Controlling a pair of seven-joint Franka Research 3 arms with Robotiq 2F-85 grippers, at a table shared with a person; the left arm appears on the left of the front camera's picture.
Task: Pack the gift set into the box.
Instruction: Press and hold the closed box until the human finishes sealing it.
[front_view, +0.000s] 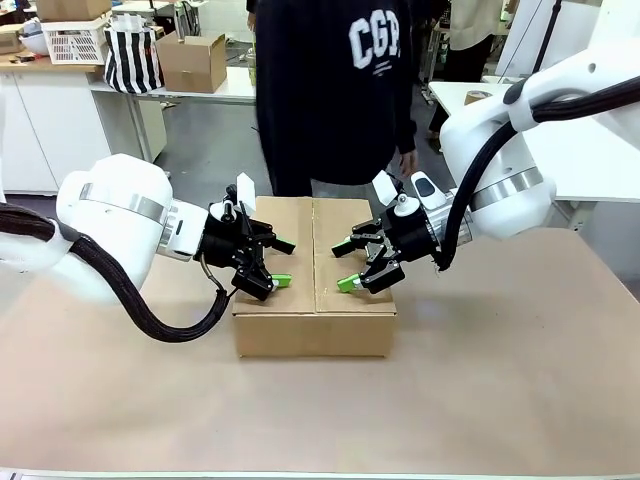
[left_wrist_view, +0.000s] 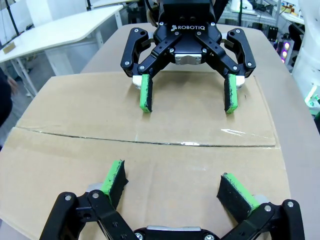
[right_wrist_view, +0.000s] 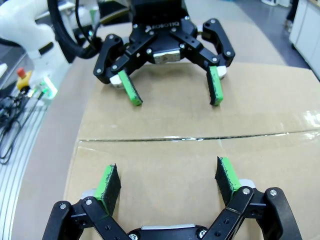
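The box (front_view: 313, 295) is a wide, shallow brown carton in the middle of the table, its top flaps closed and meeting along a centre seam (left_wrist_view: 150, 141). My left gripper (front_view: 282, 262) hovers open just above the box's left half, fingers pointing right. My right gripper (front_view: 346, 262) hovers open above the right half, fingers pointing left, facing the other. In the left wrist view my own green pads (left_wrist_view: 114, 176) rise over the near flap, with the right gripper (left_wrist_view: 187, 93) opposite. In the right wrist view the left gripper (right_wrist_view: 172, 92) faces my pads (right_wrist_view: 106, 181). The gift set is out of view.
A person in a dark printed sweatshirt (front_view: 335, 90) stands right behind the box at the far side. The table (front_view: 500, 380) is covered in brown paper. A smaller brown carton (front_view: 192, 62) and a striped bag (front_view: 133, 58) sit on a bench at the back left.
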